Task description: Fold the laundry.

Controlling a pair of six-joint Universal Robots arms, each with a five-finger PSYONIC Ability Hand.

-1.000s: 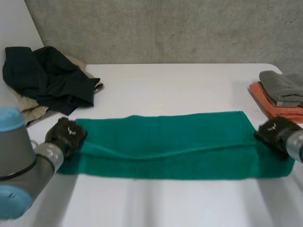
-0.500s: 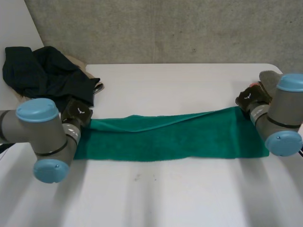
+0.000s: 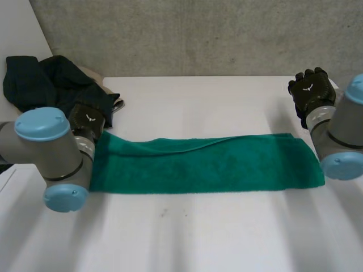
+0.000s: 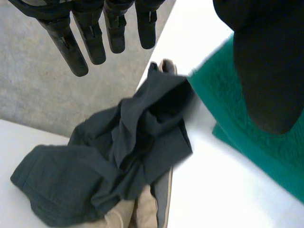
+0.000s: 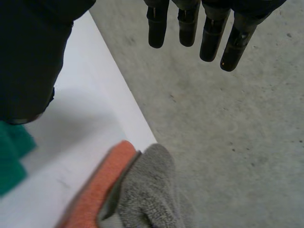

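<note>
Lengthwise, the folded green towel (image 3: 204, 164) lay left to right across the middle of the white bench (image 3: 198, 102). The left hand (image 3: 87, 122) hovered at its left end, fingers (image 4: 90, 33) straight, apart from the thumb and holding nothing, just beside dark clothes (image 3: 51, 85) heaped on a beige garment (image 4: 137, 213). The right hand (image 3: 309, 90) hung beyond the towel's right end, fingers (image 5: 187, 23) likewise straight and empty, near a grey towel (image 5: 147, 194) stacked on an orange cloth (image 5: 102, 183).

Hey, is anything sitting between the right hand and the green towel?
Nothing visible does. The right hand, open, hangs just past the green towel's far corner, with bare white table between them.
</note>
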